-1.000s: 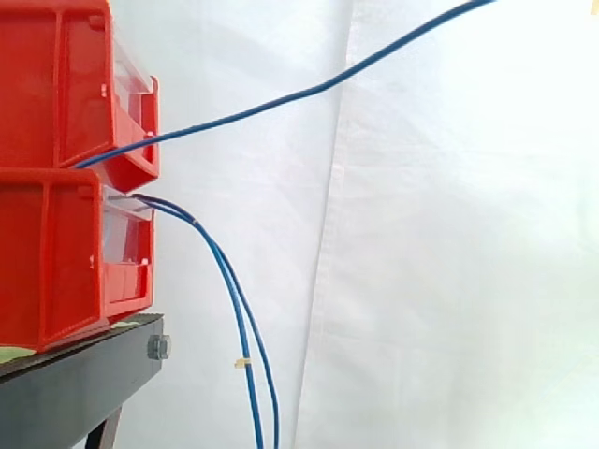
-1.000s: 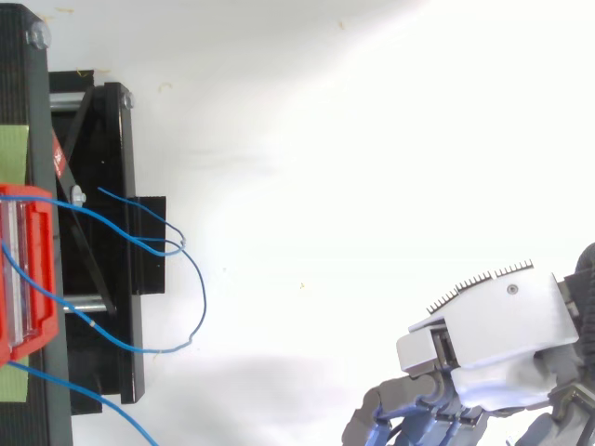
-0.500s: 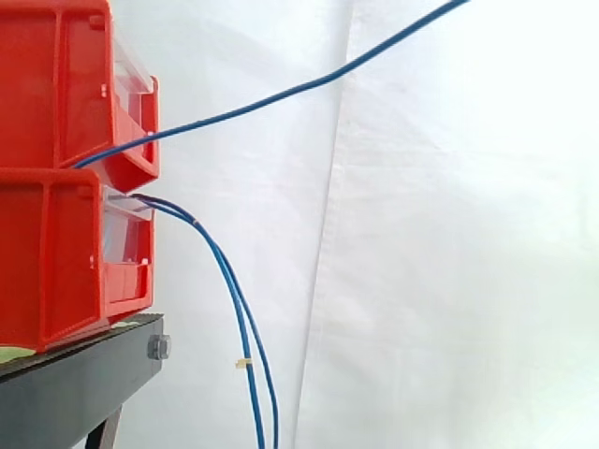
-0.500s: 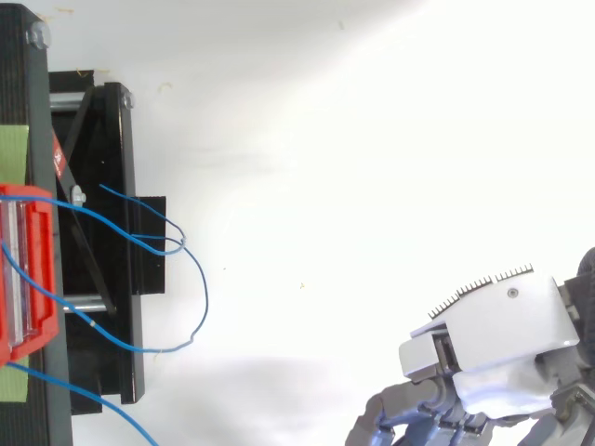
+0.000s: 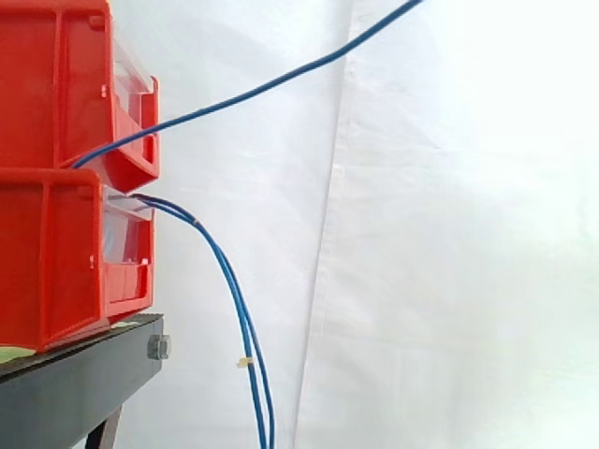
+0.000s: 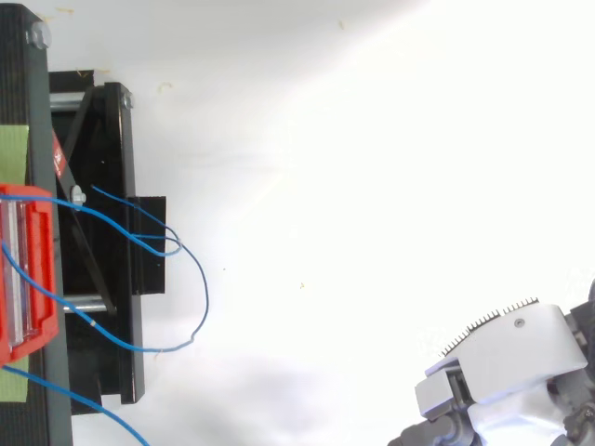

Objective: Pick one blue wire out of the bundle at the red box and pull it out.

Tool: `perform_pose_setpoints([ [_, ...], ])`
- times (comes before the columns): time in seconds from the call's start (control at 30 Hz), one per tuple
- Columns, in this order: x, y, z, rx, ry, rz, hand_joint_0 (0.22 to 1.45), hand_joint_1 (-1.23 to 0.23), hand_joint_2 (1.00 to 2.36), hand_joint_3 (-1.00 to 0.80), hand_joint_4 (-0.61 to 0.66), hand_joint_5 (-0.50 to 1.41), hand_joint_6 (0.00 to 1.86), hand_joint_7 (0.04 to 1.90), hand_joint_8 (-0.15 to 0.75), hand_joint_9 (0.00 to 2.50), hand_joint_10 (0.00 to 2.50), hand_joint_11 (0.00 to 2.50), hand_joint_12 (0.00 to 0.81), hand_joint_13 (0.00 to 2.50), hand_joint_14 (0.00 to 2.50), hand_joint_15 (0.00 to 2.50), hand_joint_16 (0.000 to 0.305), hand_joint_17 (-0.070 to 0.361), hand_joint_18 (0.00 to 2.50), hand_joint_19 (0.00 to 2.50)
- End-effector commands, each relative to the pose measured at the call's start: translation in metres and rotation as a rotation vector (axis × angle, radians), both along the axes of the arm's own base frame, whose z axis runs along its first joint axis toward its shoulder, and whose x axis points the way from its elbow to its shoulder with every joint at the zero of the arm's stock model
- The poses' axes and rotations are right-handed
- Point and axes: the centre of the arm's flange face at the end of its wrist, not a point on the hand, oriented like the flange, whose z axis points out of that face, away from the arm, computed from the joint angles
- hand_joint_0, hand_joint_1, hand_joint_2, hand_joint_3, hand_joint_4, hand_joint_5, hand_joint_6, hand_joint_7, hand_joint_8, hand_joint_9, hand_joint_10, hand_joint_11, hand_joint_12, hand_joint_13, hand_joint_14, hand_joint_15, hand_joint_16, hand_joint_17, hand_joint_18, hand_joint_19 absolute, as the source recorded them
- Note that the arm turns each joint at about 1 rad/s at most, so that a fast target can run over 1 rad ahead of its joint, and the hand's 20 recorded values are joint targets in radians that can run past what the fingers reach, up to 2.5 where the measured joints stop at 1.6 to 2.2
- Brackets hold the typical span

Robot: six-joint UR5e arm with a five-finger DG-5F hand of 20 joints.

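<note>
1. A thin, smooth blue wire runs almost straight from the upper red plastic bin at 9 o'clock to the side view's top edge at 1 o'clock.
2. Two slack blue wires curve down from the lower bin toward 6 o'clock.
3. The boxy bins are stacked on a black metal stand.
4. The white-shelled hand is at 5 o'clock in the top view. Whether it grips anything cannot be told.
5. A creased white curtain hangs behind.
</note>
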Motion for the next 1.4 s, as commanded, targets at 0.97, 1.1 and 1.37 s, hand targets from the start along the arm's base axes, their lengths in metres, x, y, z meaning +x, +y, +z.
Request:
perform_pose_setpoints([
  [0.97,-0.0002,0.0004,0.0001,0.017,0.01,-0.003,0.64,-0.84,1.02,-0.22,0.04,-0.19,0.96,0.96,0.327,0.63,0.0,0.24,0.411,0.72,0.01,0.3,0.051,0.114,0.73,0.3],
  [1.1,-0.0001,0.0002,0.0001,0.017,0.01,-0.004,0.64,-0.83,1.01,-0.19,0.03,-0.19,0.96,0.95,0.334,0.65,0.0,0.24,0.415,0.73,0.01,0.3,0.052,0.116,0.74,0.31],
  [1.37,-0.0001,0.0001,0.0001,0.015,0.009,-0.005,0.63,-0.81,1.01,-0.11,-0.03,-0.17,0.96,0.96,0.36,0.72,0.0,0.25,0.437,0.78,0.01,0.3,0.056,0.125,0.8,0.32],
])
